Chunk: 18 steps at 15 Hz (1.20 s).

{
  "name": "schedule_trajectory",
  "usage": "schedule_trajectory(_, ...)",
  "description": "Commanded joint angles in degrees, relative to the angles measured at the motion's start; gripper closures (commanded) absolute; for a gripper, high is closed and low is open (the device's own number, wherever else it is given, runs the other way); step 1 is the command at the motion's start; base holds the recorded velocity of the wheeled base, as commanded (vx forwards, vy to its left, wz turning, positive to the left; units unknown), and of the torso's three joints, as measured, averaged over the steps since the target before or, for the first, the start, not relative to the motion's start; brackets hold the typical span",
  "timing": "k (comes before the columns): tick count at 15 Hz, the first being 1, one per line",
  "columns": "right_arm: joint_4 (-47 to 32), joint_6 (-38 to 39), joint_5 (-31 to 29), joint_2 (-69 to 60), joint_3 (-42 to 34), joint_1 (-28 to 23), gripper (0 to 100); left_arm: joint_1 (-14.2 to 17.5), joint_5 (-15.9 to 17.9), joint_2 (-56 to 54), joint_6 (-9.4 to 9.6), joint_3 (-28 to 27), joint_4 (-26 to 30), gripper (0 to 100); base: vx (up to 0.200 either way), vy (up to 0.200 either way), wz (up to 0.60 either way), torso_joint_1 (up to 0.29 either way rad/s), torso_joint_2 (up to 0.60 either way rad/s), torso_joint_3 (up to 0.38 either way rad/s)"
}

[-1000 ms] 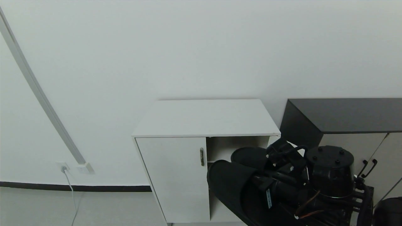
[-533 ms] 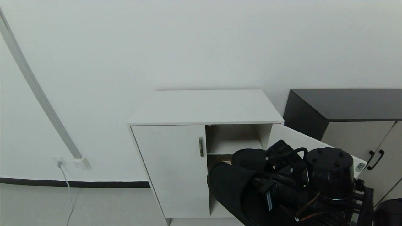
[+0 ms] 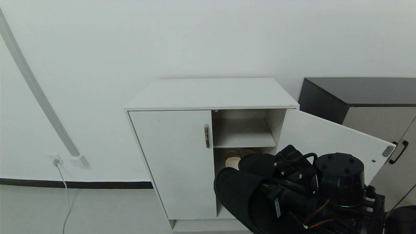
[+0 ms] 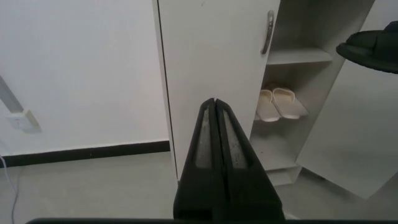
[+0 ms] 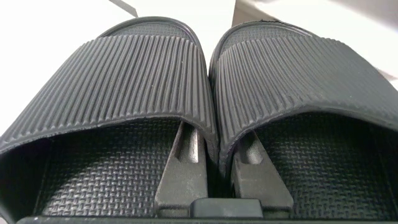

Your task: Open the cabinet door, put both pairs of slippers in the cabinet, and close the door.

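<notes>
Head view: white cabinet [image 3: 211,94] stands against the wall [image 3: 195,39]. Its right door [image 3: 328,143] is swung wide open toward the robot's right. The left door [image 3: 172,162] is closed, with a vertical metal handle [image 3: 206,136] on its inner edge. The open half has two shelves [image 3: 242,136]. Beige slippers [image 3: 234,160] sit side by side in the compartment under the upper shelf, partly hidden behind the black pair.

Black slippers [image 3: 240,191] are held in the air in front of the open half, level with the middle compartment, outside the cabinet.

Right wrist view: right gripper [image 5: 217,146] goes in from the heel end, with one of its fingers [image 5: 183,177] inside each slipper under the ribbed straps. They pinch the two adjoining side walls between them. The pair is side by side and touching.

Left wrist view: left gripper [image 4: 215,106] has its fingers [image 4: 205,143] pressed flat together. It hangs above the floor [image 4: 93,186], facing the closed left door. The beige pair shows past it in the open half.

Rest:
- Dark cabinet [image 3: 357,91] is just right of the white one, behind the open door.
- Socket [image 3: 54,160] is low on the wall to the left, with a cable [image 3: 65,198] dropping to the floor.
- Pale conduit strip [image 3: 35,94] runs diagonally up the wall.
- Black baseboard [image 3: 74,184] runs along the bottom of the wall.
</notes>
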State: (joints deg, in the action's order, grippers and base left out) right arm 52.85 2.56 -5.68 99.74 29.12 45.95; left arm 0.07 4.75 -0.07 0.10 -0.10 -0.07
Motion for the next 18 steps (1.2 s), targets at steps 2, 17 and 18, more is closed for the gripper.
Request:
schedule_trajectory(2,2.00,-0.01,-0.03,0.98,-1.09,0.02,100,0.01,-0.01,0.07,0.08,0.01,-0.01,100,0.000,0.000,0.00,-0.176,0.50,0.327)
schedule_trajectory(17,4.81,-0.10,-0.03,2.21,-1.53,-0.16,100,0.01,-0.01,0.07,-0.27,0.01,-0.01,100,0.000,0.000,0.00,-0.099,0.45,0.344)
schedule_trajectory(18,4.81,-0.10,-0.03,2.56,-1.35,-0.24,100,0.01,-0.45,0.07,-0.62,0.01,-0.01,100,0.000,0.000,0.00,0.000,0.00,0.000)
